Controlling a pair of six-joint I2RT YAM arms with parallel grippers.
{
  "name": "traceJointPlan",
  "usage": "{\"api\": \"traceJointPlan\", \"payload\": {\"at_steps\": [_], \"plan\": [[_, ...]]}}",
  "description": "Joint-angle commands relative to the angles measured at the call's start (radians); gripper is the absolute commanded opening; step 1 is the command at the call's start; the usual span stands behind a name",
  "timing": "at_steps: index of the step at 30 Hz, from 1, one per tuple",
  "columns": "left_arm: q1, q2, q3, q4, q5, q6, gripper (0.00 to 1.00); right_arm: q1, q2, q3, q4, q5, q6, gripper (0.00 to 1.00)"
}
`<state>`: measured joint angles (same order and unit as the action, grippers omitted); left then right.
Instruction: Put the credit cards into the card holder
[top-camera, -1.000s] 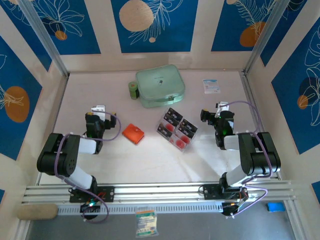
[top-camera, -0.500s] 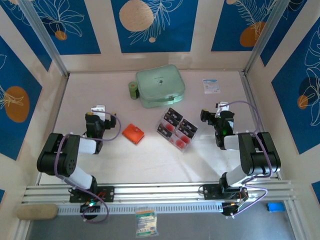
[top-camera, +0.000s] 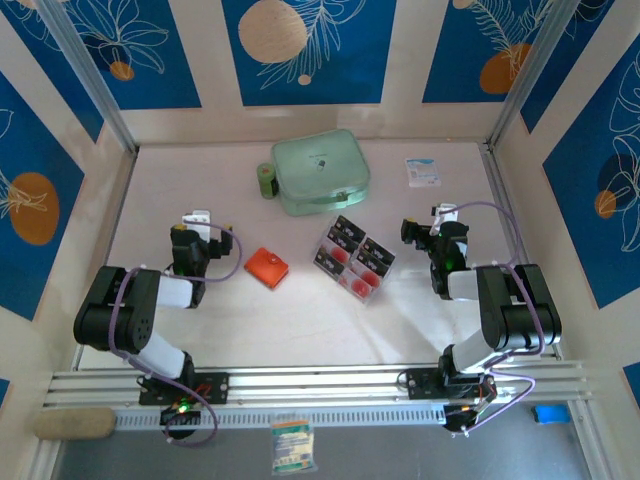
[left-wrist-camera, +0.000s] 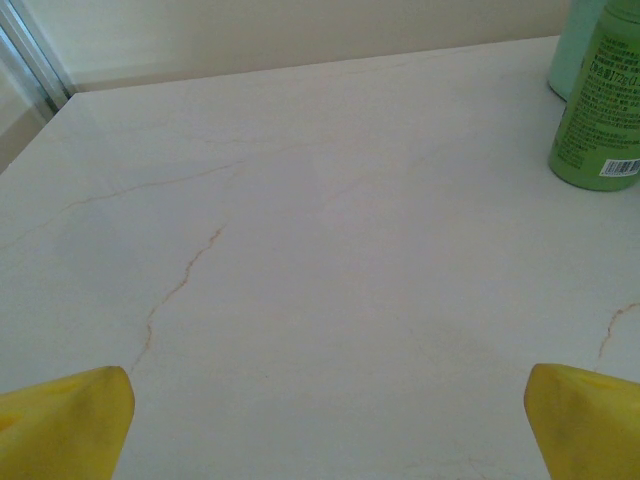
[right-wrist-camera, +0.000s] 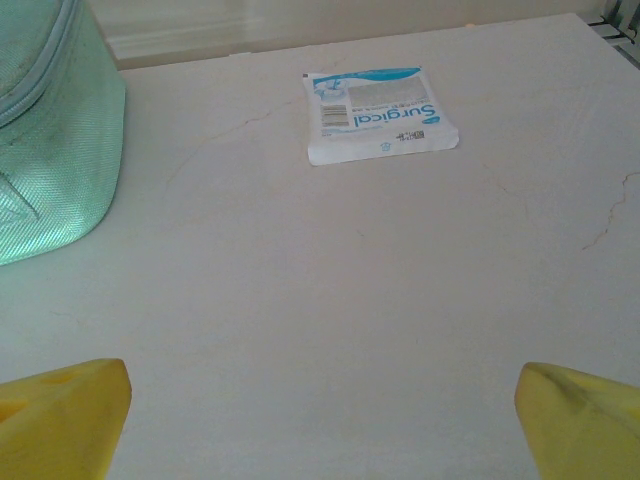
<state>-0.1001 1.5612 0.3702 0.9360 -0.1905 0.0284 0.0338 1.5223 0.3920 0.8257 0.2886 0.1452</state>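
Card holder lies flat on table, just right of left gripper. Credit cards stand in clear rack, apart from holder. Right gripper sits right of rack. Both grippers: fingers wide apart, holding nothing.

We see bright, even light falling from overhead onto the pale marble-patterned tabletop, brightest near its centre in the top view. Shadows are soft and short and stay close to the black robot arms. In both wrist views the yellow rubber fingertips at 7 and 5 o'clock are blurred. The green plastic bottle at 2 o'clock looks slightly soft, while the white-and-blue paper packet reads sharp.
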Motion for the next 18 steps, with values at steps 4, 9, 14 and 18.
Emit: {"api": "traceJointPlan", "payload": {"at_steps": [4, 9, 14, 18], "plan": [[0.01, 0.003, -0.008, 0.027, 0.013, 0.004, 1.0, -0.007, 0.0, 0.0, 0.028, -0.006, 0.0, 0.99], [0.017, 0.007, 0.002, 0.009, 0.025, -0.005, 1.0, -0.009, 0.0, 0.002, 0.024, -0.012, 0.002, 0.99], [0.017, 0.001, -0.008, 0.025, 0.015, -0.002, 1.0, -0.014, -0.009, -0.001, 0.024, -0.019, 0.008, 0.99], [0.016, -0.086, 0.031, -0.123, -0.023, -0.015, 1.0, -0.029, -0.073, 0.029, -0.092, -0.027, 0.024, 0.99]]}}
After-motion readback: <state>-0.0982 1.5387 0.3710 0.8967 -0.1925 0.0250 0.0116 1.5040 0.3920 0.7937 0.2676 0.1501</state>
